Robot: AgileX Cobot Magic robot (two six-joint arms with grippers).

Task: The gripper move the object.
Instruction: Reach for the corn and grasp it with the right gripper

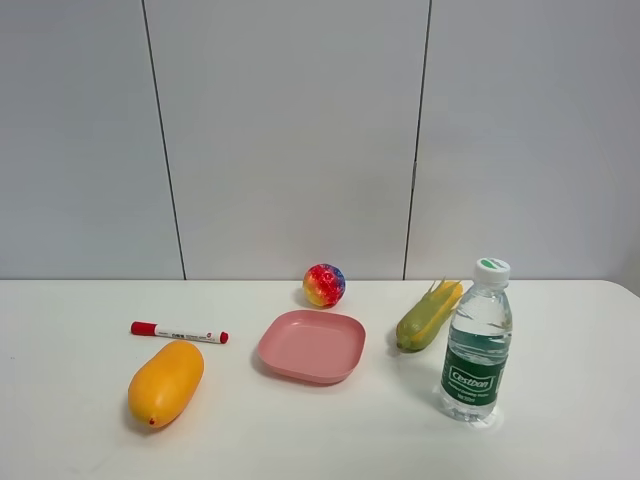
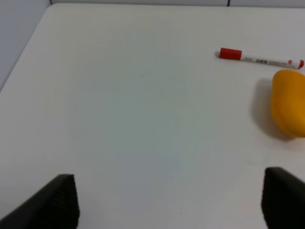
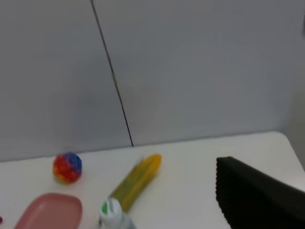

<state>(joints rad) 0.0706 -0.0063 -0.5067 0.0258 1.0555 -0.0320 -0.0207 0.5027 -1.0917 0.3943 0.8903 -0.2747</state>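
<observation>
The toy corn cob (image 1: 428, 316), yellow kernels in a green husk, lies on the white table right of the pink plate (image 1: 312, 346) and just left of the water bottle. It also shows in the right wrist view (image 3: 136, 181). Neither gripper shows in the exterior high view. My left gripper (image 2: 169, 191) is open and empty over bare table at the left, far from the corn. My right gripper (image 3: 157, 219) shows only one black finger (image 3: 252, 200), set wide to one side with nothing in it, well back from the corn.
A water bottle (image 1: 477, 340) with a green label stands upright right of the corn. A multicoloured ball (image 1: 324, 285) sits behind the plate. An orange-yellow mango (image 1: 165, 383) and a red-capped marker (image 1: 179, 332) lie at the left. A grey panelled wall stands behind the table.
</observation>
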